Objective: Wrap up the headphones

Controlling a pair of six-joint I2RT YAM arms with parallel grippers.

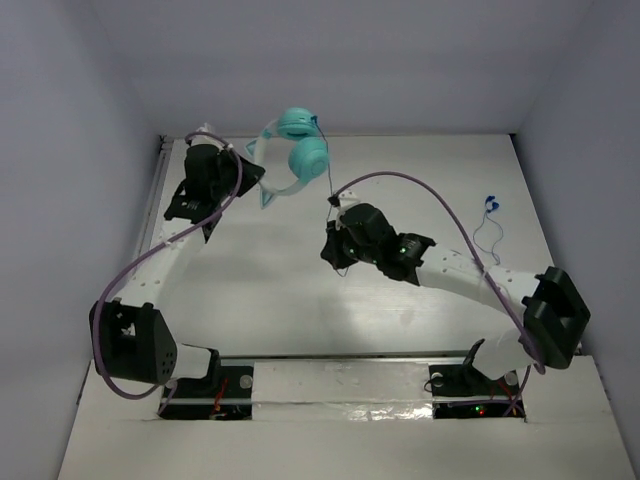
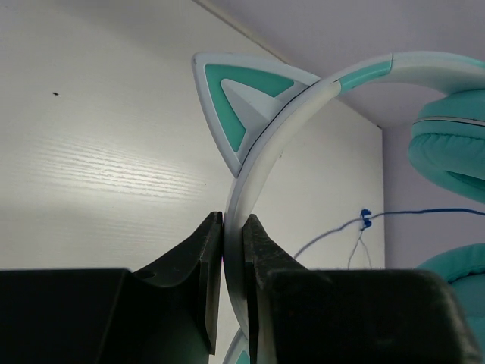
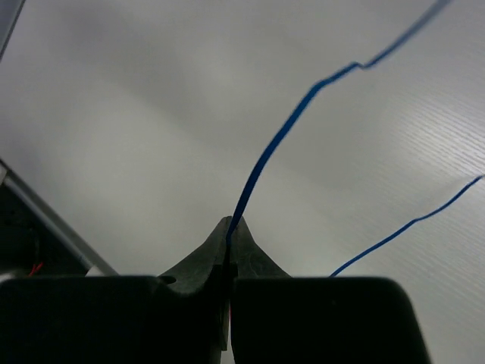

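The teal headphones (image 1: 298, 150) are held up off the table at the far centre, ear cups to the right and cat-ear headband (image 2: 261, 152) to the left. My left gripper (image 1: 240, 165) is shut on the pale headband, which shows between its pads in the left wrist view (image 2: 233, 227). My right gripper (image 1: 335, 210) is shut on the thin blue cord (image 3: 261, 163), just below the ear cups. The cord runs from the upper cup down to the right gripper. Its far end with the blue plug (image 1: 490, 205) lies at the right of the table.
Purple robot cables (image 1: 440, 205) arch over both arms. A metal rail (image 1: 155, 200) lines the table's left edge. Grey walls close the back and sides. Both arm bases (image 1: 210, 385) sit at the near edge.
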